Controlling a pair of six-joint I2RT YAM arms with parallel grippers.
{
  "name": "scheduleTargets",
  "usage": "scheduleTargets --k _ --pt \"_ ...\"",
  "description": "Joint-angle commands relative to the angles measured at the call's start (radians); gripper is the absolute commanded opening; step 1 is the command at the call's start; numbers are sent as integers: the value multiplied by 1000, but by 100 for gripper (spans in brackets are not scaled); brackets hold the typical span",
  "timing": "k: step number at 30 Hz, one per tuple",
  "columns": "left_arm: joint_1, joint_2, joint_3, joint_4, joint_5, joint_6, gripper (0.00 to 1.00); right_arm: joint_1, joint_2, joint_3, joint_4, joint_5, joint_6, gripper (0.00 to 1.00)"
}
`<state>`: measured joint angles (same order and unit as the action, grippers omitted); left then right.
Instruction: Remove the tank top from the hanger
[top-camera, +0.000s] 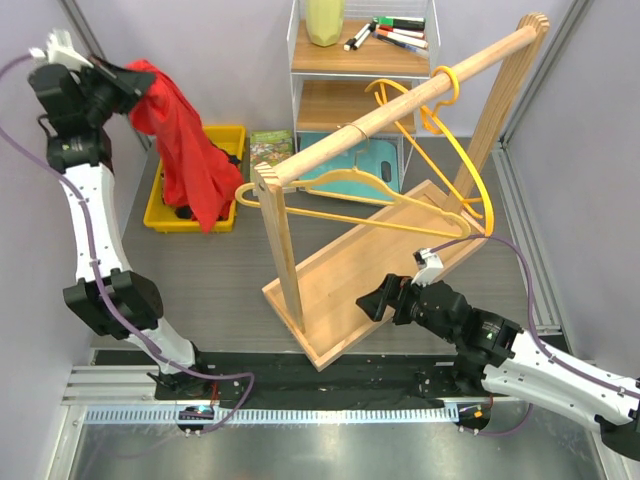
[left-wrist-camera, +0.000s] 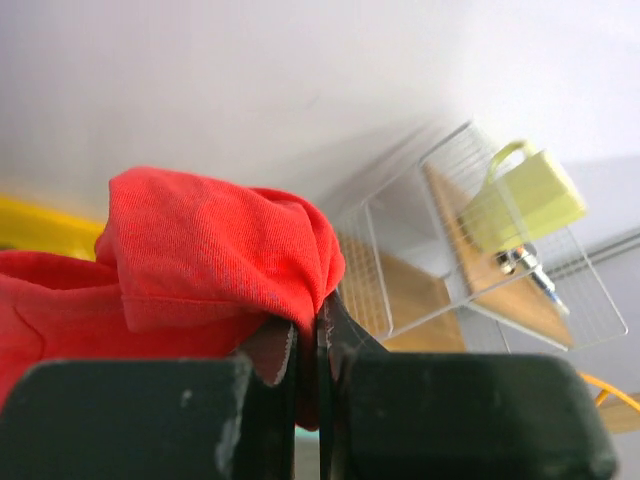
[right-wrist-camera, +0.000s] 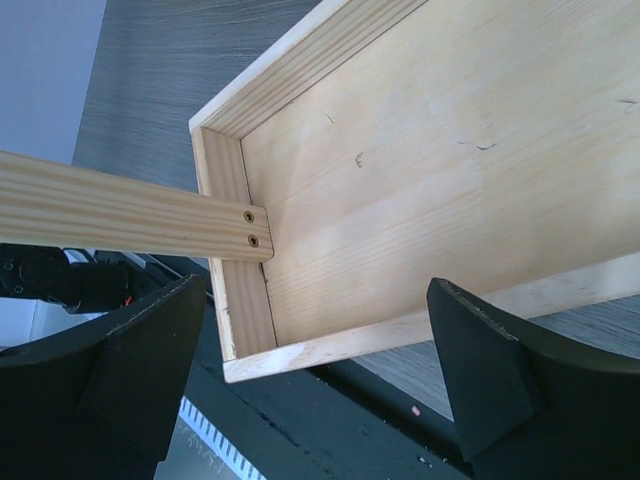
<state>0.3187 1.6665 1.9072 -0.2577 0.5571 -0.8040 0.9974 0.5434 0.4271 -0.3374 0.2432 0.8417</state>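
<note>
Clenching the red tank top (top-camera: 190, 150), left claw (left-wrist-camera: 310, 345) hangs high; right claw (top-camera: 378, 300) gapes empty.

Left arm rears up tall at the far left, wrist bent inward, left gripper (top-camera: 128, 88) pinched tight on the top (top-camera: 190, 150). Right arm lies low, stretched forward and leftward, right gripper (top-camera: 371, 303) level with its fingers (right-wrist-camera: 140, 370) spread wide.
</note>
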Motion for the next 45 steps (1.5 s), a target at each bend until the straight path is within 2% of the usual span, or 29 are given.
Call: scheduleTargets --k 1,3,6,8,14,20,26,31,33,38,42,45 --pt "37 40 301 -102 -127 141 0 0 10 21 -1 -12 -9 98" --pt "51 88 415 -112 -132 150 0 0 9 29 -12 -12 -9 98" --pt "56 168 470 -100 -83 137 0 0 -3 22 -17 -2 -10 98" --pt "40 182 445 -95 -65 126 0 0 1 22 -15 7 -10 98" --pt "-9 70 37 43 -105 141 0 0 10 12 15 -13 2 98" --pt "-33 -13 -181 87 -120 140 0 0 3 4 31 -36 11 98" --pt "-76 -8 -289 97 -92 121 0 0 -26 -4 35 -42 31 98" --pt "-79 13 -423 228 -46 -32 0 0 -52 -13 34 -38 36 98" --pt "-79 7 -523 293 -86 -79 0 0 -62 -14 29 -39 40 98" --pt "-58 41 -664 290 -206 -193 0 0 -92 -13 0 -33 45 98" --pt "-33 99 -705 301 -252 -219 0 0 -120 -7 -34 -22 46 98" --pt "-33 130 -630 211 -273 -167 2 0 -138 -7 -41 -15 51 98"
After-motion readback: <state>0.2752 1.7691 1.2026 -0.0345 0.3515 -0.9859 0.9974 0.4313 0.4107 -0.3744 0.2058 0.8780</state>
